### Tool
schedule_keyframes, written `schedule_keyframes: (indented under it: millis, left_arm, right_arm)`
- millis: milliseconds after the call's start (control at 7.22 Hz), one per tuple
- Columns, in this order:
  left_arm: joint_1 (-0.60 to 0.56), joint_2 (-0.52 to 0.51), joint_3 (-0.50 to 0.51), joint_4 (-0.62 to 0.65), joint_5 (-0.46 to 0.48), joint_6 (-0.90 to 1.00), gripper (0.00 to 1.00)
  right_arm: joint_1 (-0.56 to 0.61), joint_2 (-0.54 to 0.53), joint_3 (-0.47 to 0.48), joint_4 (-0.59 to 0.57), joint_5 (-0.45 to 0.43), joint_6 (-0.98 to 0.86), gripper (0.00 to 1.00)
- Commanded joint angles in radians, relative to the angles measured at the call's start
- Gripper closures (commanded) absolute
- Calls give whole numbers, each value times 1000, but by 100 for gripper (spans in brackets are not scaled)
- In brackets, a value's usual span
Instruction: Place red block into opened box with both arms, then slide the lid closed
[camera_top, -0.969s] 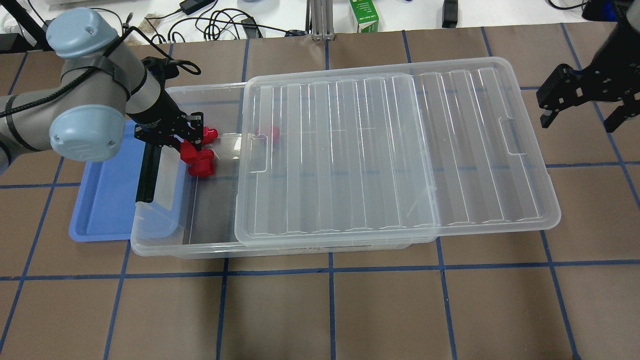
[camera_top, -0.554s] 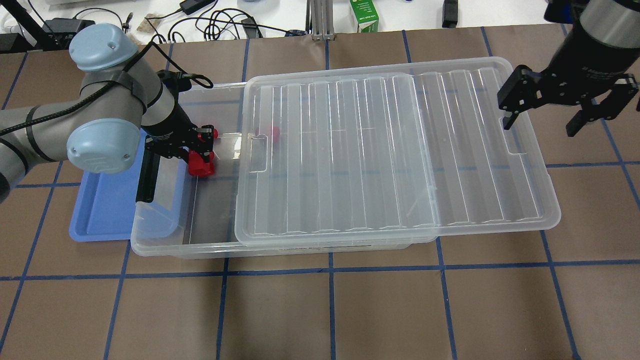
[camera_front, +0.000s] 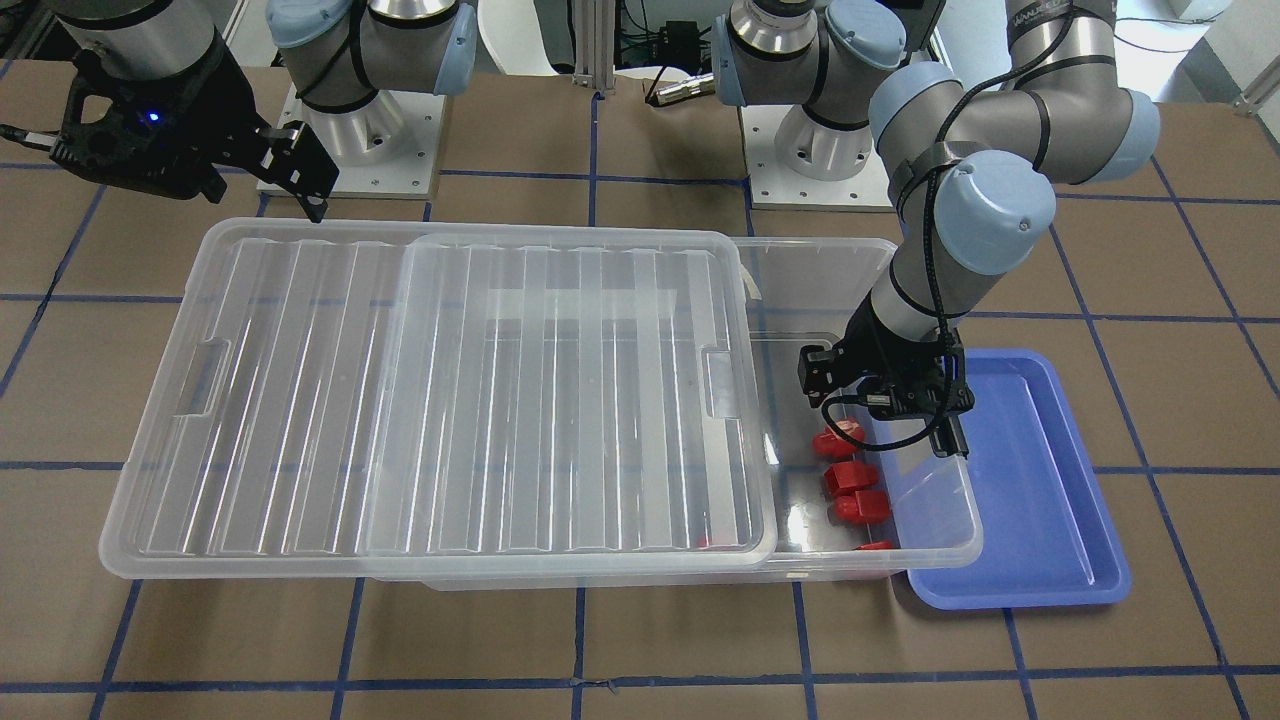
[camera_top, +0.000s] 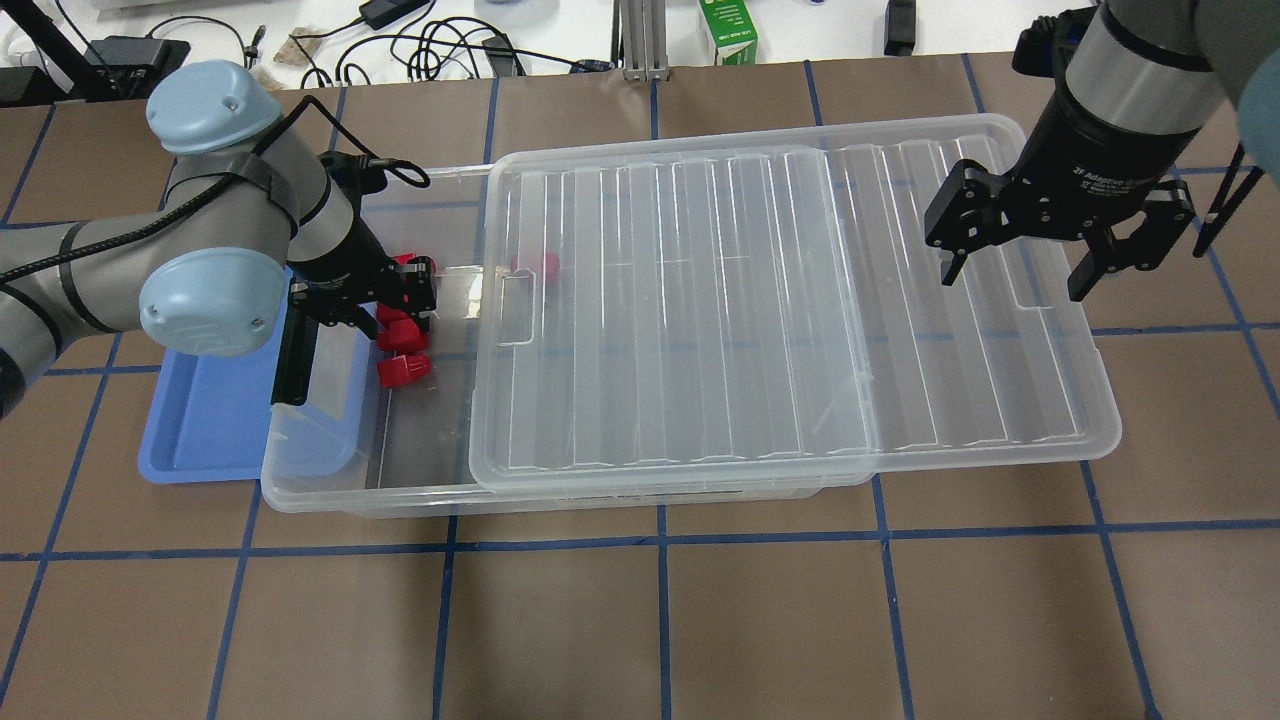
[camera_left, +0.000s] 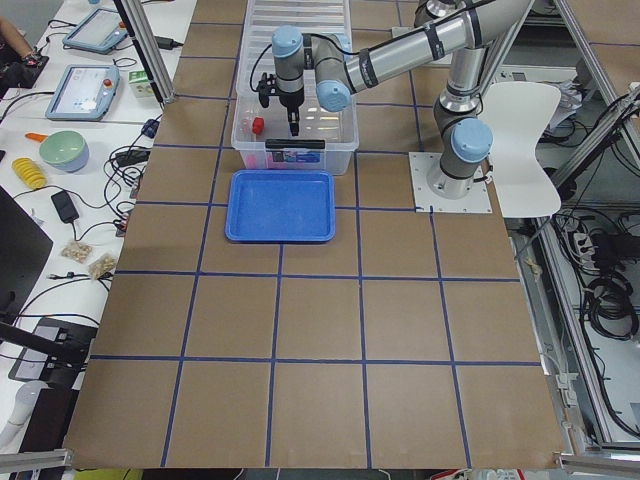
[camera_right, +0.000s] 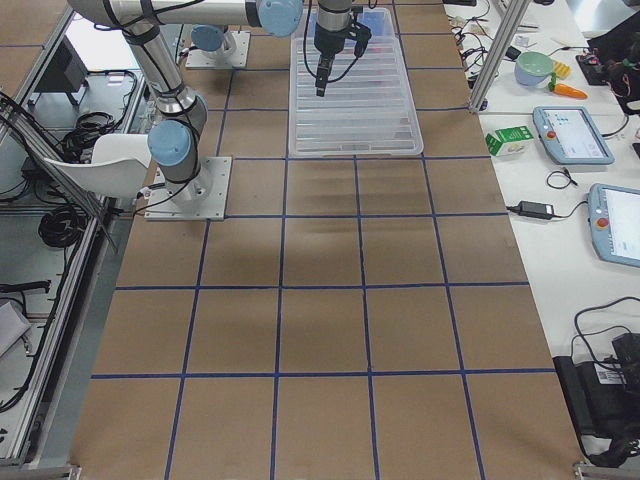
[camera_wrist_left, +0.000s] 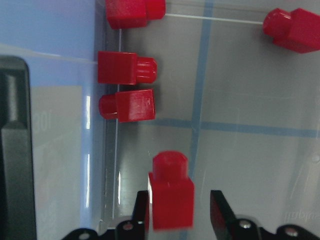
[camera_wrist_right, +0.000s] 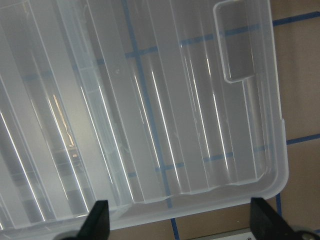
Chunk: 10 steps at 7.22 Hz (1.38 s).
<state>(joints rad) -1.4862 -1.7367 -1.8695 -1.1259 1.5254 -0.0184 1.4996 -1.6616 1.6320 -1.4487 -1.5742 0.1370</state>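
Note:
A red block is in the air above the floor of the clear box, in its uncovered left end. My left gripper hangs around that block, opening, with a gap between its fingers and the block. Several more red blocks lie by the box wall, and another sits under the lid's edge. The ribbed clear lid covers most of the box and overhangs its right end. Over that overhanging end hovers my right gripper, wide open and holding nothing.
A shallow blue tray stands against the box's left end, beside the black bar. Cables and a green carton lie beyond the table's far edge. Brown table with blue grid lines stretches in front of the box.
My left gripper has opened, and the red block it held is now dropping to the box floor. My right gripper has moved left, from beyond the lid to above its right end.

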Motion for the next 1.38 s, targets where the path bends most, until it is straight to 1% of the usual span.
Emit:
schedule_keyframes:
  millis: [0,138,277,554,692,831,969,1108,1246]
  left_arm:
    - [1,3,12,-3,1,-2,0]
    - [1,14,33,-17,2,-2,0]
    - [1,46,85,-91,2,-2,0]
    - [0,94,291,-394,2,-2,0]
    - [-3,101,349,-420,13,-2,0]
    - [-32,123,369,-420,66,0,0]
    - [-75,143,372,-422,79,0,0]
    - [-94,123,377,-417,105,0,0]
    - [-82,118,368,-410,92,14,0]
  right_arm:
    - [16,-13,2,1,0,7,0]
    - [18,-13,2,1,0,7,0]
    - [16,-4,-9,-5,-1,4,0]
    - [-24,0,-12,-15,-10,-33,0]
    - [-72,2,-12,-30,-12,-89,0]
    - [-149,13,-9,-54,-12,-208,0]
    - [-229,37,-9,-96,-10,-318,0]
    - [-280,68,2,-146,-13,-406,0]
    - [-304,110,2,-188,-21,-462,0]
